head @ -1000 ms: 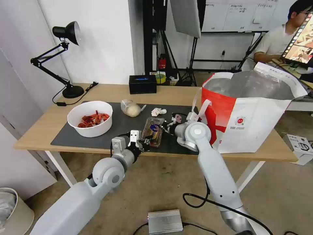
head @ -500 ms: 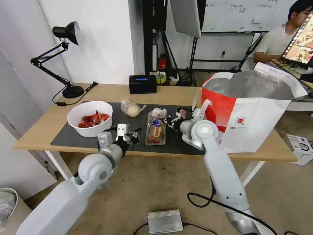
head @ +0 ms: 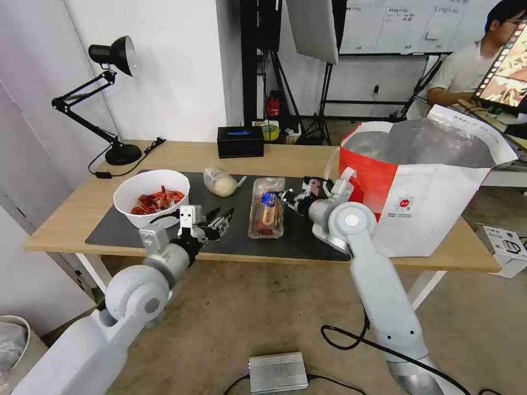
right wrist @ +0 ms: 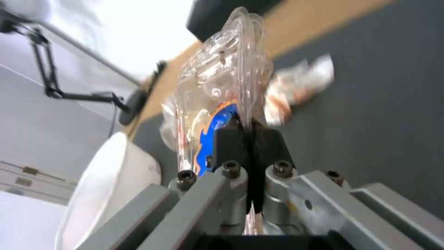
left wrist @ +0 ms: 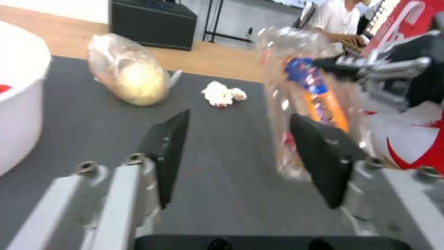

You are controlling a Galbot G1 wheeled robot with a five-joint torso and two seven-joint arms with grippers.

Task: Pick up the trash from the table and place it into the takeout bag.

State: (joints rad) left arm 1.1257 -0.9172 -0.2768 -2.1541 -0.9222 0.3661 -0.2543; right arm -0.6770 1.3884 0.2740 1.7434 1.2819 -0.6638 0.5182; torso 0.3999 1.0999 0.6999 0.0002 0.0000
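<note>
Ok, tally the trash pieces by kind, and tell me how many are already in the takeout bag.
Bowl: 1
Clamshell tray, held by right gripper: 1
Knotted bag: 1
Tissue: 1
Total: 4; none seen inside takeout bag.

The right gripper (head: 286,196) is pinched tight on the tray's (head: 267,207) rim, arm bent at the elbow. The left gripper (head: 218,221), fingers (left wrist: 168,152) spread wide, hovers just beside that tray, arm reaching forward.
</note>
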